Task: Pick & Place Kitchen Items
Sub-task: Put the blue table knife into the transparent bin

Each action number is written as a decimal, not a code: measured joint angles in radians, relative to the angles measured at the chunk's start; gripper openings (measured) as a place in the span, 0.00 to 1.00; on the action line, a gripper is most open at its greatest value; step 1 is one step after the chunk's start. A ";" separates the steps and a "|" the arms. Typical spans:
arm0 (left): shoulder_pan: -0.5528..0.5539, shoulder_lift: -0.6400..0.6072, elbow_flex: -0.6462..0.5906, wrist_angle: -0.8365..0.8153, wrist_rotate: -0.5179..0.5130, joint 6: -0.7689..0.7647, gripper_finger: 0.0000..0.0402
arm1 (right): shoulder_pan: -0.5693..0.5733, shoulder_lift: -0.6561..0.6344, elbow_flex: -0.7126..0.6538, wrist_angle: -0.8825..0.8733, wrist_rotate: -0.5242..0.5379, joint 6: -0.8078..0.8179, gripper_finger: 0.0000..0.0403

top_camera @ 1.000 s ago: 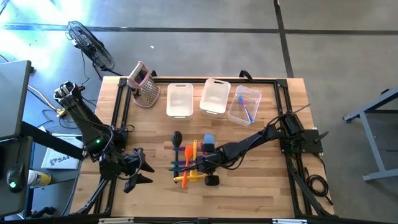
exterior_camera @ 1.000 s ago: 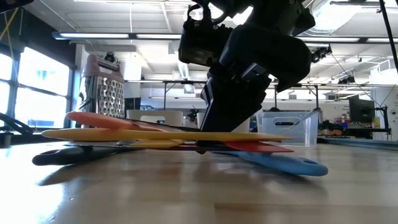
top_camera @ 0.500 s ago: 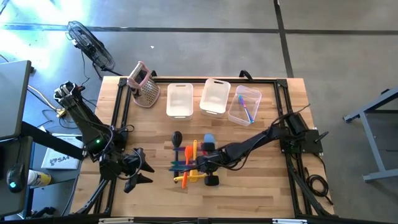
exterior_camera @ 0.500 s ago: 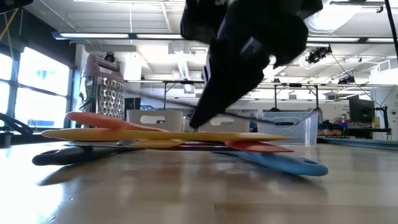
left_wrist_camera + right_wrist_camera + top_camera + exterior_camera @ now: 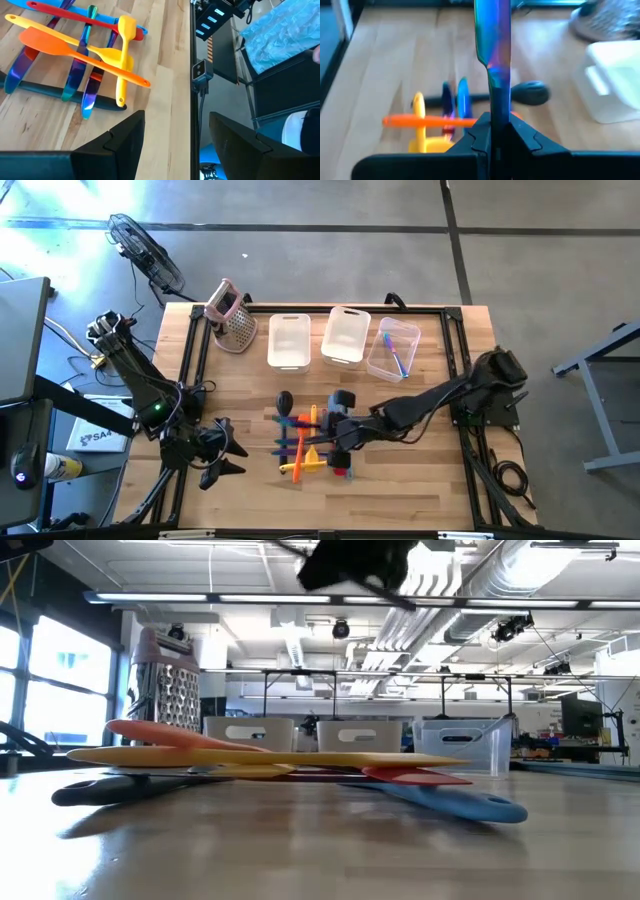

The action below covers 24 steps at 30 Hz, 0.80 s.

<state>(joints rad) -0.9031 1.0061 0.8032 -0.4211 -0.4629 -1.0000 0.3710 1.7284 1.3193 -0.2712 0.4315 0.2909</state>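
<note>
Above the utensil pile (image 5: 303,442), right end effector (image 5: 493,137) clamped on iridescent utensil (image 5: 493,45), upright.

Utensil (image 5: 492,45) gripped in right gripper (image 5: 492,135): iridescent, blue-green shading to purple. Pile on pale wood table (image 5: 430,490): orange spatula (image 5: 65,50), yellow spoon (image 5: 122,55), red spoon (image 5: 75,16), dark ladle (image 5: 285,401), blue spatula (image 5: 455,803), several iridescent purple-blue pieces (image 5: 75,75). Grater (image 5: 232,320): silver metal, pink handle. Three bins (image 5: 288,340): clear, whitish. Left gripper (image 5: 172,145): black.
</note>
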 joint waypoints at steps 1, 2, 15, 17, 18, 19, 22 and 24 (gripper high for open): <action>0.000 0.000 0.000 0.000 0.000 0.000 0.54 | 0.004 -0.015 0.000 -0.004 0.024 0.021 0.06; 0.000 0.000 0.000 0.000 0.000 0.000 0.54 | 0.008 -0.034 0.000 -0.017 0.048 0.045 0.06; 0.000 0.000 0.000 0.000 0.007 -0.053 0.54 | 0.077 -0.168 0.000 -0.309 0.309 0.459 0.06; 0.000 0.000 0.000 0.000 0.007 -0.053 0.54 | 0.081 -0.182 0.000 -0.381 0.330 0.537 0.06; 0.000 0.000 0.000 -0.001 0.007 -0.053 0.54 | 0.082 -0.189 0.000 -0.427 0.337 0.586 0.06; 0.000 0.000 0.000 -0.001 0.007 -0.053 0.54 | 0.082 -0.196 0.000 -0.477 0.345 0.635 0.06; 0.000 0.000 0.000 -0.006 0.007 -0.053 0.54 | 0.071 -0.221 0.000 -0.622 0.349 0.768 0.06; 0.000 0.000 0.000 -0.009 0.012 -0.053 0.54 | 0.049 -0.243 0.000 -0.732 0.303 0.861 0.06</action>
<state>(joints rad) -0.9032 1.0061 0.8032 -0.4296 -0.4507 -1.0535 0.4204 1.4857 1.3193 -1.0030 0.7347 1.1515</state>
